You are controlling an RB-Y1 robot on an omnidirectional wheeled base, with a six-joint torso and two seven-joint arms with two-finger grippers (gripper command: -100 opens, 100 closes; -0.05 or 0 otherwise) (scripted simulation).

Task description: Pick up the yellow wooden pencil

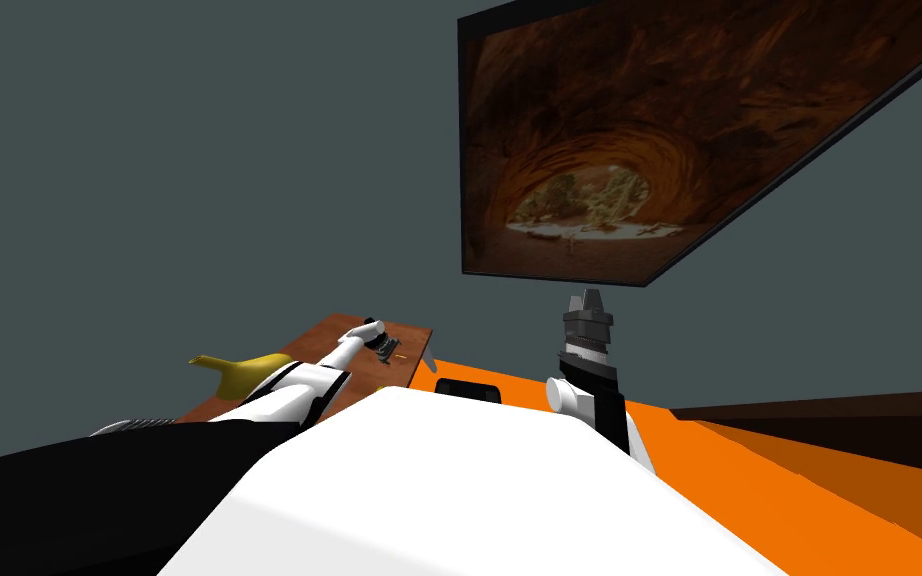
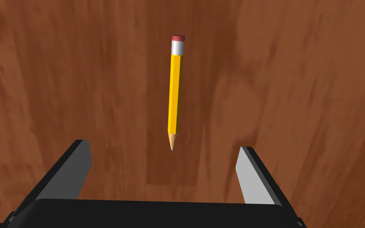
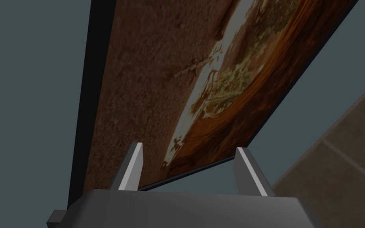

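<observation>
Left claw (image 2: 162, 146) hangs over the brown wood-grained surface (image 2: 296, 99), fingers spread wide with nothing between them. The pencil (image 2: 175, 89) lies flat on that surface just ahead of the fingers, roughly centred on the gap. Its sharpened point faces the claw and its eraser end faces away. Its long axis runs along the claw's line of sight, so the fingers would close across the barrel, not along it. Shape and materials: a slim barrel with flat facets in glossy yellow, a short bare-wood cone ending in a dark point, a silver-grey band, and a dull red eraser cap. Judgement: very light and stiff, so it will not flex in a pinch. The painted facets are probably slick, but they give thin blades flat faces to seat on. The facets should also limit rolling, though a nudge from one finger could skid it across the smooth surface. Best hold is mid-barrel, near the balance point, keeping off the brittle tip and the soft eraser. It sits low, so the fingertips must nearly touch the surface before closing. In the head view the left claw (image 1: 384, 345) is over the far end of the surface (image 1: 339, 335). The right claw (image 1: 587, 300) is raised well apart from it, fingers spread and empty.
</observation>
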